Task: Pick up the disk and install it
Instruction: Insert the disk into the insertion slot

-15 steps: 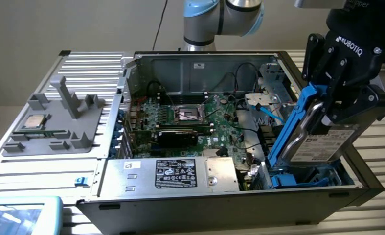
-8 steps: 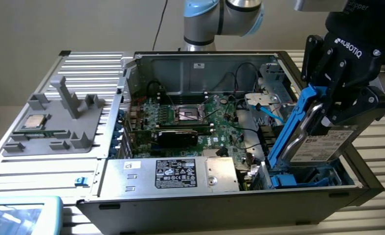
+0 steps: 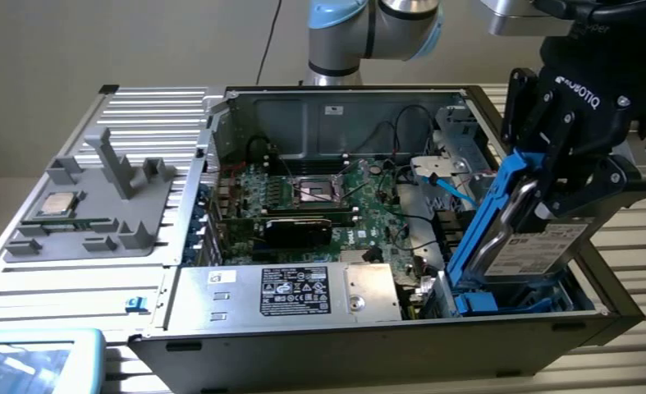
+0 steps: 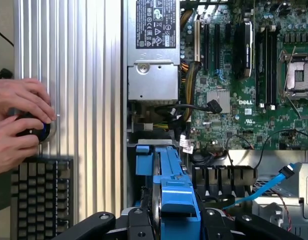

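Note:
The disk (image 3: 533,245) is a silver-grey drive with a white label in a bright blue carrier (image 3: 485,222). My gripper (image 3: 551,176) is shut on it from above. It hangs on edge, tilted, with its lower end down in the blue drive bay (image 3: 496,300) at the front corner of the open computer case (image 3: 300,107), on the exterior view's right. In the wrist view the carrier (image 4: 171,187) runs straight out between my two black fingers (image 4: 101,222), and the gripper (image 4: 171,226) is clamped on its sides.
Beside the bay lie the silver power supply (image 3: 290,291), the green motherboard (image 3: 323,197) and a loose blue cable (image 3: 454,185). A grey fixture (image 3: 103,213) with a small CPU chip (image 3: 60,203) stands on the exterior view's left. A person's hands (image 4: 19,120) rest near a keyboard (image 4: 41,195).

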`<move>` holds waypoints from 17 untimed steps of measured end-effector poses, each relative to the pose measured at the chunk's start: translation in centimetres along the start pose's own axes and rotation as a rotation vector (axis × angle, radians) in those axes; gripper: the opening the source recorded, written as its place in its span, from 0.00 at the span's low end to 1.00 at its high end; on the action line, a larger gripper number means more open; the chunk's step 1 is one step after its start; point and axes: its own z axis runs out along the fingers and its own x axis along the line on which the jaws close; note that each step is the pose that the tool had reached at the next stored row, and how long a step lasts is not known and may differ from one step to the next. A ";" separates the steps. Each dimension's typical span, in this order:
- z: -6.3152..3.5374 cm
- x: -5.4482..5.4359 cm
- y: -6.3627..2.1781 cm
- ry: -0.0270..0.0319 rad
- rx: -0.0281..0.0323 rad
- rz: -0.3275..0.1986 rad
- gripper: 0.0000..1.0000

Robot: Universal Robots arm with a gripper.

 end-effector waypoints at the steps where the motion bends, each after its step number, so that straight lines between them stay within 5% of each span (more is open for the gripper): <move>1: 0.06 0.0 0.00 0.0001 0.0000 -0.001 0.37; 17: 0.57 0.0 -0.06 -0.0040 0.0030 -0.003 0.37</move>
